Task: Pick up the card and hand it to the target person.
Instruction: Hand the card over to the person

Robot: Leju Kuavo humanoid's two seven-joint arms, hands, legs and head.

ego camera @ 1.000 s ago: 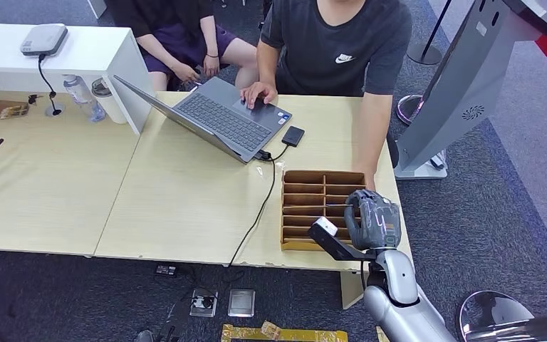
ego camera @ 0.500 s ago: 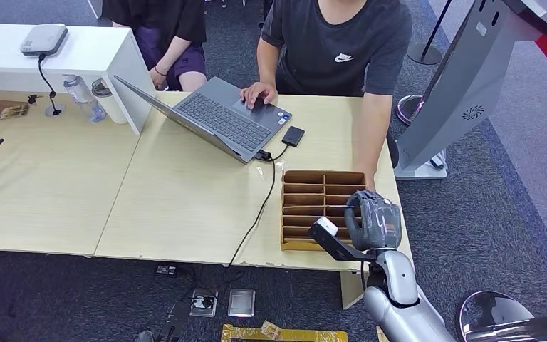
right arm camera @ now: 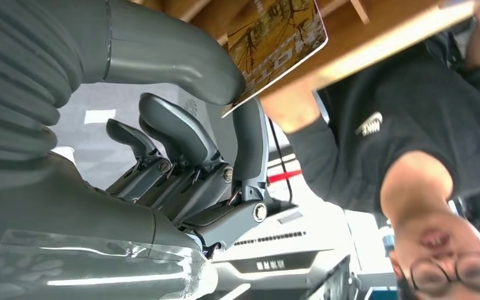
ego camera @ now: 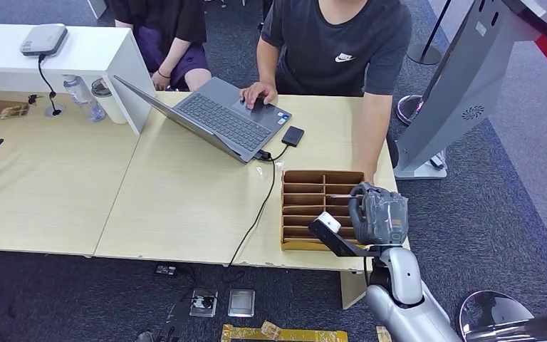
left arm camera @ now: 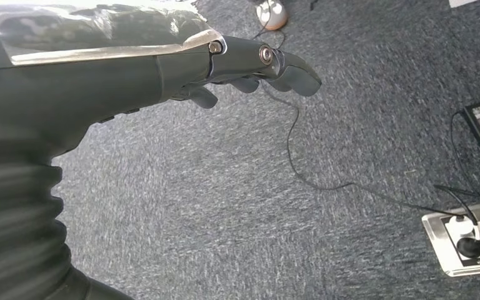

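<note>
The right hand point(ego camera: 377, 214) hovers over the wooden tray point(ego camera: 300, 177) on the desk point(ego camera: 185, 199) and pinches the card point(right arm camera: 275, 37) between the thumb and a finger, the other fingers curled below. The card's long side points away from the hand to the left over the tray, not toward the person in the dark shirt point(ego camera: 342, 43), who sits just across the desk. I judge this hand should give it. The left hand point(left arm camera: 250, 62) hangs over the floor, holding nothing, fingers loosely apart.

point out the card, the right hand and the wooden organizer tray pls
card point(right arm camera: 275, 37), right wrist view, on its printed face.
right hand point(ego camera: 377, 212), head view, on the back of the hand.
wooden organizer tray point(ego camera: 306, 176), head view, on its far rim.
</note>
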